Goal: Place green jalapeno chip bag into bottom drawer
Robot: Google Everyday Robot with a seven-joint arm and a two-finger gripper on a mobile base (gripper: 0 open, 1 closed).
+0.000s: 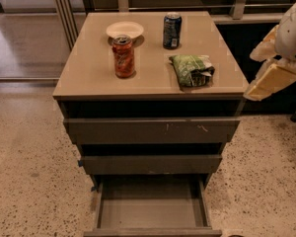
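Far left of the fingers: white bowl point(125, 29) and red soda can point(124, 57) on cabinet top point(89, 78). Nearer: dark blue can point(172, 30). Close by, left: green jalapeno chip bag point(191, 69), lying flat, untouched. Below, left: bottom drawer point(150, 211), open. Far right: gripper point(250, 76), fingers point(272, 80) spread apart, holding nothing.

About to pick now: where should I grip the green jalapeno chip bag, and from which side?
Probably from above: pinch across the puffed, crumpled middle of the green jalapeno chip bag, which lies flat by the front right corner of the cabinet top. The claw hangs beyond that right edge, so come in from there.
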